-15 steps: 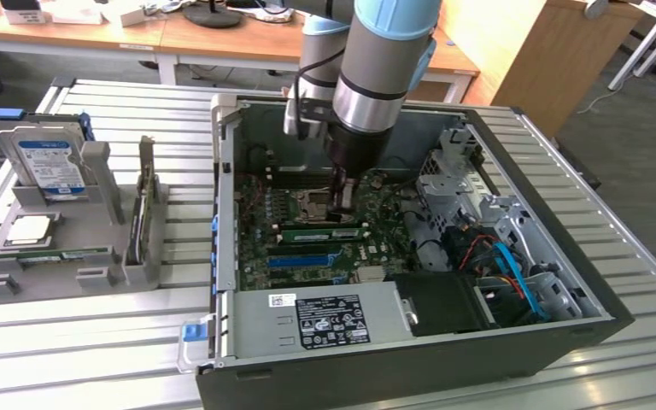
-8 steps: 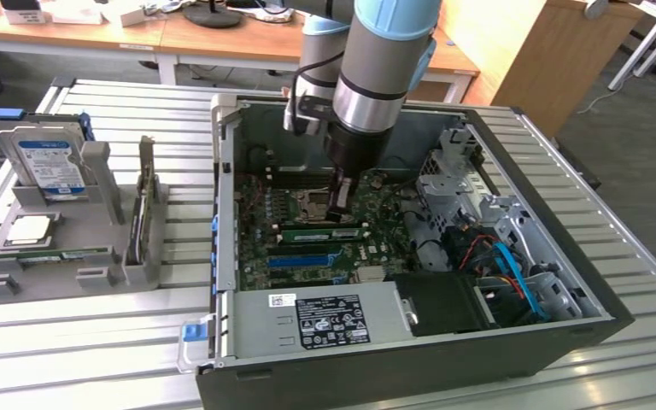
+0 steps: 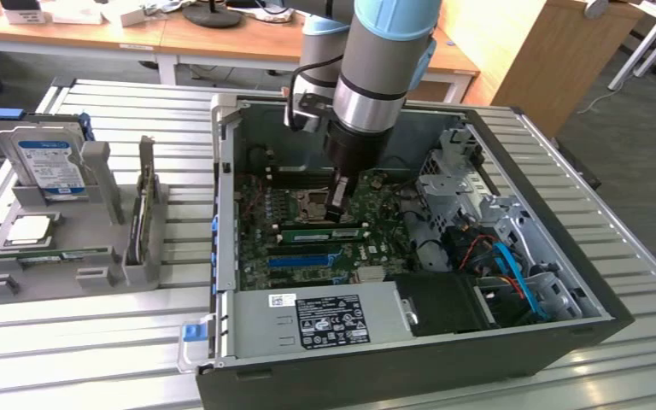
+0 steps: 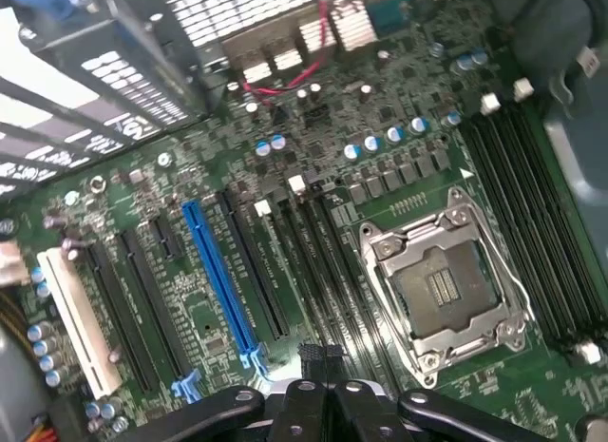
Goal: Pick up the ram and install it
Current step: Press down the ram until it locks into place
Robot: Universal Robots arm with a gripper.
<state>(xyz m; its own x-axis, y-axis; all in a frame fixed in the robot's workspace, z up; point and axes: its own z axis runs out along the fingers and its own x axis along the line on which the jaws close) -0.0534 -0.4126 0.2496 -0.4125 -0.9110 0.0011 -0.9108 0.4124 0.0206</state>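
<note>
Black, matte gripper links sit closest to the wrist lens, jaws drawn fully together with nothing seen between them. Beyond them lies the green motherboard, with a long blue plastic slot, parallel black slots and the square metal-framed processor socket.

Exterior view: the gripper hangs from the grey-and-blue arm, reaching inside the open black steel computer case, tip just over the socket area. A thin green strip lies on the board at 6 o'clock from the tip; cannot tell whether it is a module.

The ram, a narrow green stick, lies flat in the grey moulded holder at 9 o'clock from the case, well apart from the gripper. A boxy hard drive stands at the holder's 12 o'clock end.
</note>
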